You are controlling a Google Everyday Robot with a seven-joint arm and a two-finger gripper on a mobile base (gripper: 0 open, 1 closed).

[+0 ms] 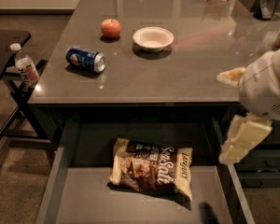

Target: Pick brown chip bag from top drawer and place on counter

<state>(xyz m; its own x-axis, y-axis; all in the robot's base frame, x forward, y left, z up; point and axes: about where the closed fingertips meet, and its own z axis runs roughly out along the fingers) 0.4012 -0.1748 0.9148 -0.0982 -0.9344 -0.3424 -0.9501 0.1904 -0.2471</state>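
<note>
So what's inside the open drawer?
Only the brown chip bag, lying flat on the floor of the top drawer. Its back part runs under the counter, hidden in shadow. The tool hangs at the right, above the drawer's side.
</note>
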